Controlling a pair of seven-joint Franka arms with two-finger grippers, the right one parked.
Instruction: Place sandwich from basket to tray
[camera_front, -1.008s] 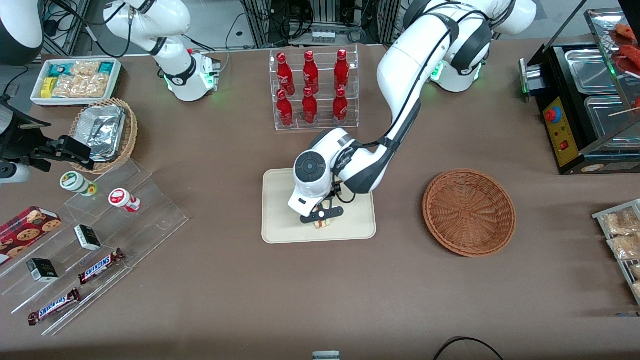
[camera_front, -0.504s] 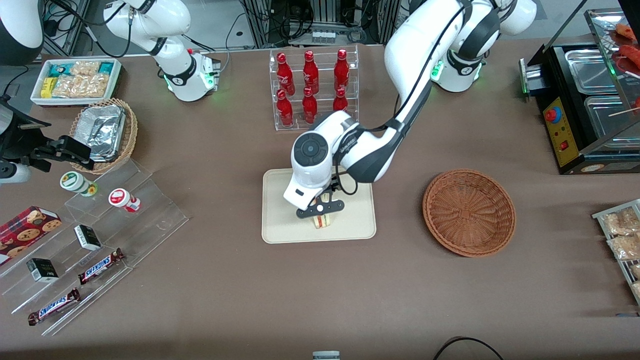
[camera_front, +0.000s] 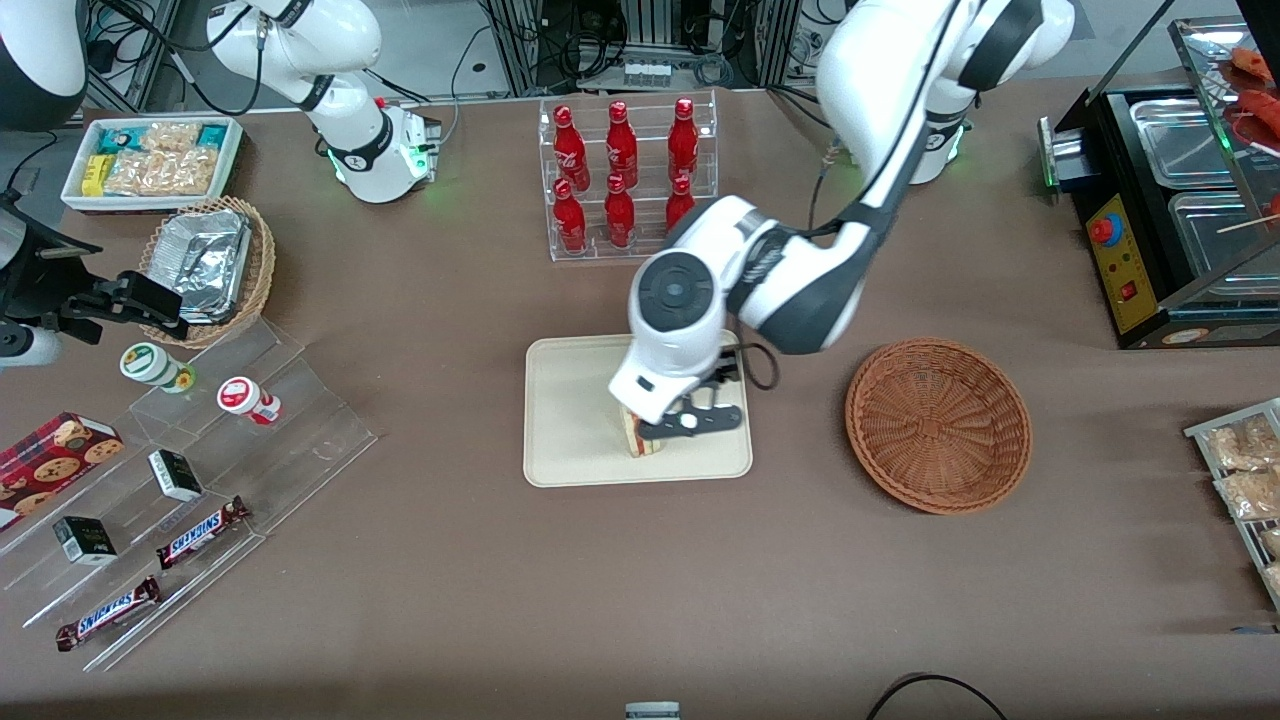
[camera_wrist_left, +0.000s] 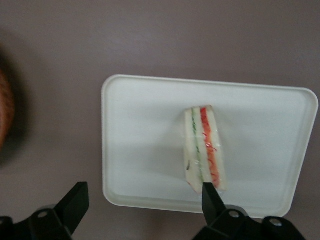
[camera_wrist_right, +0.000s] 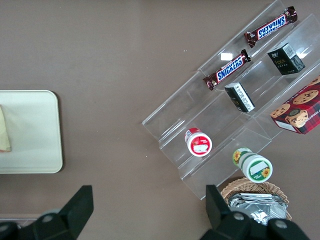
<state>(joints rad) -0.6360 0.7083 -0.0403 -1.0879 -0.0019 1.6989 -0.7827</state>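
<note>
Hovering with fingers spread, the hand hangs above the sandwich lying on the tray.

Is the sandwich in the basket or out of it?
Out: the sandwich lies on the tray; the basket is empty, the open gripper above the tray.

A clear rack of red bottles stands mid-table. From the rack toward the parked arm's end sit a white box of snack packets, a tan basket of foil containers and a clear stepped stand holding chocolate bars. Toward the working arm's end stands a black food warmer. The tool, fingers apart, hangs nearer the camera than the rack.
</note>
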